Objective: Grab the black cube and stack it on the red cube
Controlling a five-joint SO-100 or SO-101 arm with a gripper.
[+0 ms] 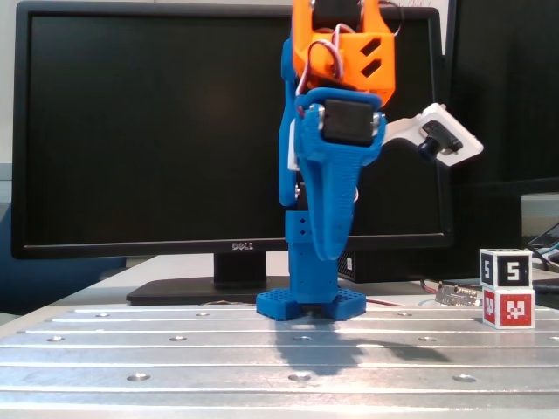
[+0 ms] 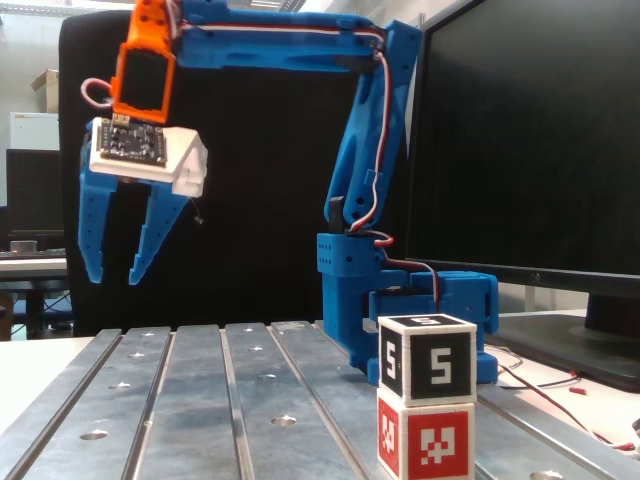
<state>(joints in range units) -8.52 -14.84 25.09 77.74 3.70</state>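
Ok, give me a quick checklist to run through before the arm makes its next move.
1. Black cube sits on the red cube: ok, stacked in both fixed views.
2. Stack is square, no overhang: ok, edges roughly line up.
3. Gripper is empty: ok, fingers apart with nothing between them.
4. Gripper is clear of the stack: ok, it hangs high above the table, well away from the cubes.
5. Loose metal part beside the stack is out of the way: cannot tell.
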